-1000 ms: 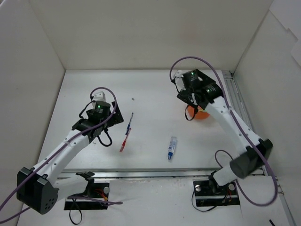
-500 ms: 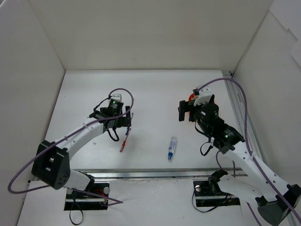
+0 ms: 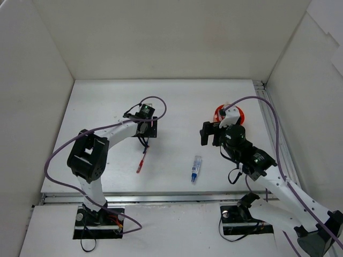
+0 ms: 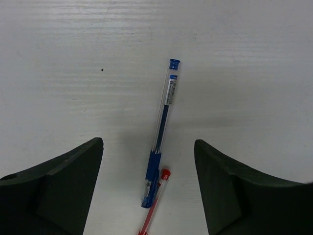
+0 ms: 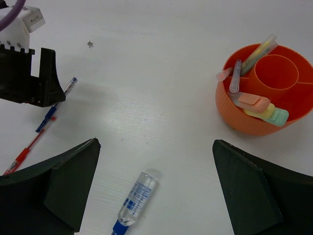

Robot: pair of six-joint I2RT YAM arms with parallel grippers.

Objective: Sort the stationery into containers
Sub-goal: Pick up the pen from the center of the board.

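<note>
Left claw (image 4: 147, 142) is standing apart, its fingers straddling the blue pen (image 4: 161, 122) lying on the table (image 4: 58, 58); I am seeing no contact. The red pen (image 4: 155, 200) is lying just beside the blue one. Right claw (image 5: 156, 143) is gaping wide, holding nothing, hanging between the orange cup (image 5: 234, 117), which is holding markers (image 5: 259, 105), and the blue-capped clear tube (image 5: 137, 196).

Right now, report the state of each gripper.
Left gripper: open, fingers either side of the blue pen, not gripping it.
Right gripper: open, empty.
</note>
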